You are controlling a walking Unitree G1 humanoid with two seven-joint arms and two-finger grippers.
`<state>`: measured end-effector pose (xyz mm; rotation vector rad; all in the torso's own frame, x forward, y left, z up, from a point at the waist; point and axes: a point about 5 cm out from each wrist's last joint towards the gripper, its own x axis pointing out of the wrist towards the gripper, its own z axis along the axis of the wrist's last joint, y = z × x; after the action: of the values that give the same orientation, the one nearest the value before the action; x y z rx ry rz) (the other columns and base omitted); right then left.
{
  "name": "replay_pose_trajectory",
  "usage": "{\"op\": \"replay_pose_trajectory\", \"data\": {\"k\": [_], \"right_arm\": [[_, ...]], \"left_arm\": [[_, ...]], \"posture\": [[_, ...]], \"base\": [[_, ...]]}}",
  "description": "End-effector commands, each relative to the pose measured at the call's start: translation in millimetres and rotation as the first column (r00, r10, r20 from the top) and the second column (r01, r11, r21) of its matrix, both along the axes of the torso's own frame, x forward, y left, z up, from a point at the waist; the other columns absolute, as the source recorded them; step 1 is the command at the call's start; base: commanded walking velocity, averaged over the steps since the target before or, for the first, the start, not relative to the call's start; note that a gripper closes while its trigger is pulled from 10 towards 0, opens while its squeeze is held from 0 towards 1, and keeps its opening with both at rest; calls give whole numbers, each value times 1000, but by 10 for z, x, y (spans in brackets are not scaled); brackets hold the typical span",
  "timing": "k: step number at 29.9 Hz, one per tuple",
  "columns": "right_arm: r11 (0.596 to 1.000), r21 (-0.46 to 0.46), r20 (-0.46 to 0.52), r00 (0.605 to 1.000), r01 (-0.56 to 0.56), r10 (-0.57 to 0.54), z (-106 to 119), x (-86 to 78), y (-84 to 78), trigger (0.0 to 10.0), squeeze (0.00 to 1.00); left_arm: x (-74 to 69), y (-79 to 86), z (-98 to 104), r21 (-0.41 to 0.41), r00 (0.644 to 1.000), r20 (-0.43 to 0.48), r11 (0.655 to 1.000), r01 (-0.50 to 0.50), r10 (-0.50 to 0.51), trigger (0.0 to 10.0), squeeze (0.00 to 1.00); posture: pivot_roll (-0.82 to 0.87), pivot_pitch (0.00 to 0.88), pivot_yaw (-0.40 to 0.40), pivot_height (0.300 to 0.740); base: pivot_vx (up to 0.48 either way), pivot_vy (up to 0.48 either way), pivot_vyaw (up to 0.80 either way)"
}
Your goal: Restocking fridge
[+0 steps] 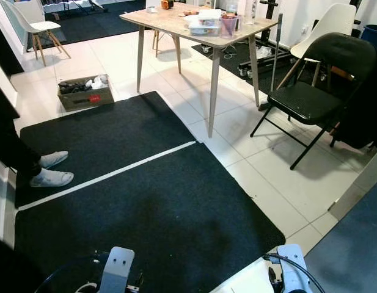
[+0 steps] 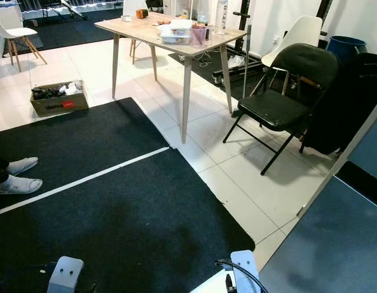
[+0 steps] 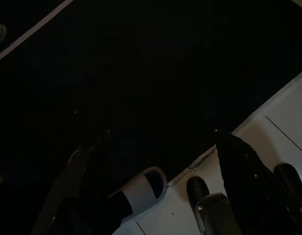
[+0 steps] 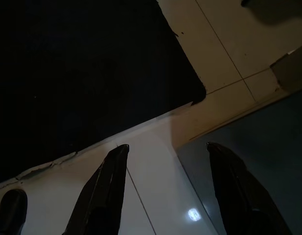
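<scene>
From the head, a wooden table [image 1: 176, 27] stands ahead carrying containers [image 1: 204, 24]; no writing is legible. A cardboard box [image 2: 58, 99] sits on tiles.

Left wrist: left gripper [image 3: 158, 161] fingers spread, empty, above black mat [image 3: 141, 73].

Right wrist: right gripper [image 4: 165, 166] fingers apart, empty.

One wooden surface [image 1: 170, 23] stands at the upper middle of the frame. There are four chairs: one black folding chair [image 1: 315, 97] at right and three white chairs [image 1: 34, 25], upper left, behind the table and upper right. Two black mats [image 1: 145, 213] cover the floor, and one cardboard box [image 1: 84, 93] sits at left. Two white shoes [image 1: 52, 170] show at the left edge.
</scene>
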<state>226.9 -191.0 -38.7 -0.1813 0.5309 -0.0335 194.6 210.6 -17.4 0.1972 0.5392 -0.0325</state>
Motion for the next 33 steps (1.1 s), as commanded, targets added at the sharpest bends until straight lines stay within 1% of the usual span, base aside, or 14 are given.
{"op": "replay_pose_trajectory", "data": {"k": [1, 29, 33], "right_arm": [[1000, 3, -25, 1000, 12, -12, -53, -74, -8, 10000, 0], [1000, 0, -22, 1000, 10, -10, -43, -58, -20, 10000, 0], [1000, 1, -25, 1000, 12, -12, -50, -69, -19, 10000, 0]], "left_arm": [[-49, -3, -42, 8, 1000, -25, 1000, -3, 4, 10000, 0], [-20, 10, -22, 16, 1000, -9, 1000, -2, 2, 10000, 0], [-19, 11, -27, 24, 1000, -6, 1000, -1, 1, 10000, 0]], "posture": [[-87, 133, 31, 736], [-88, 125, 31, 736], [-88, 127, 32, 736]], "base": [[0, 0, 0], [0, 0, 0], [409, 0, 0]]}}
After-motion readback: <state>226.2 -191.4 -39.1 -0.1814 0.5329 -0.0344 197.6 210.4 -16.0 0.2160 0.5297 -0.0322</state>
